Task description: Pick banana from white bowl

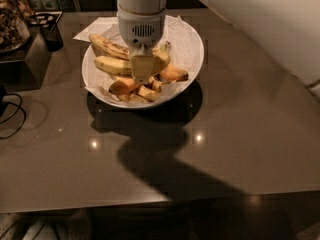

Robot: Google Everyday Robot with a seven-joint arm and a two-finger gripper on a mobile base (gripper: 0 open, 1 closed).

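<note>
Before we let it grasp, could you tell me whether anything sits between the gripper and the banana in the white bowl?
Nothing visible does. The gripper is down inside the white bowl, right over the middle of the banana. The spotted banana lies toward the far rim, the cut pieces toward the near rim.

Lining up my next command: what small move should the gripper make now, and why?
Probably a short, straight lift. The gripper sits at the middle of the banana inside the white bowl, with a spotted banana and cut pieces crowding it.
</note>
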